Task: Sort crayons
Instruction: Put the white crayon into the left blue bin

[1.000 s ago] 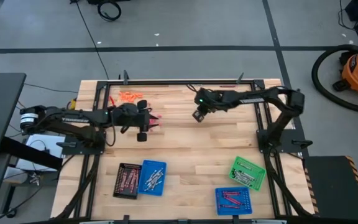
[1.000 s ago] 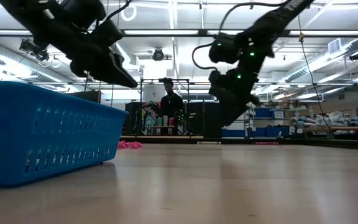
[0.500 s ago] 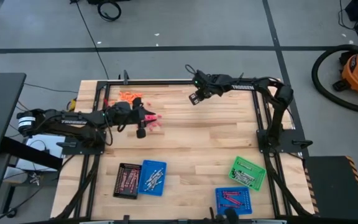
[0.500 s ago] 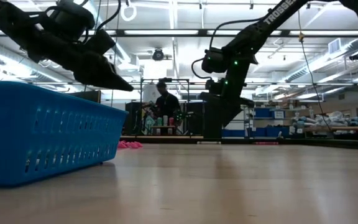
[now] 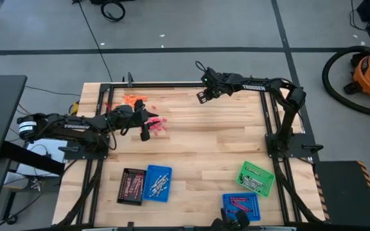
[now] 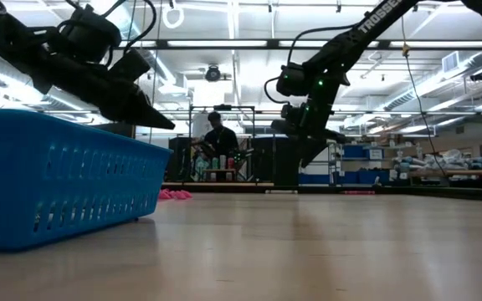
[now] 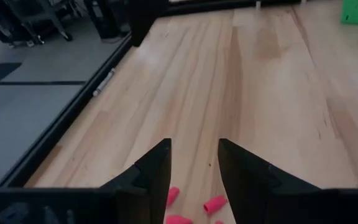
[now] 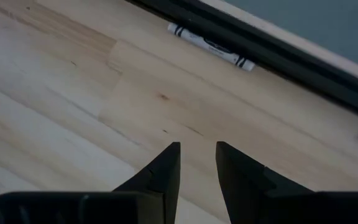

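A few red-pink crayons [image 5: 159,125] lie flat on the wooden table [image 5: 198,147] toward its far left; several show in the left wrist view [image 7: 215,204]. My left gripper [image 7: 193,146] hangs open just above them, on their left side [image 5: 150,123], and touches none. Orange crayons [image 5: 132,99] lie in a heap near the far left corner. My right gripper [image 5: 202,97] hangs open above bare wood by the far edge [image 8: 197,148]. A silver-grey crayon [image 8: 211,42] lies beyond it along the black frame rail [image 8: 291,59].
At the near edge stand a black tray [image 5: 132,186] and a blue tray [image 5: 157,183] on the left, and a green tray [image 5: 255,178] and another blue tray [image 5: 241,206] on the right, all holding crayons. A person [image 6: 222,142] stands in the room far behind the table.
My right gripper has gone toward the table's far edge and rolled about its own axis, staying open. My left gripper has sunk a little toward the red-pink crayons and tipped, also still open. No crayon has moved.
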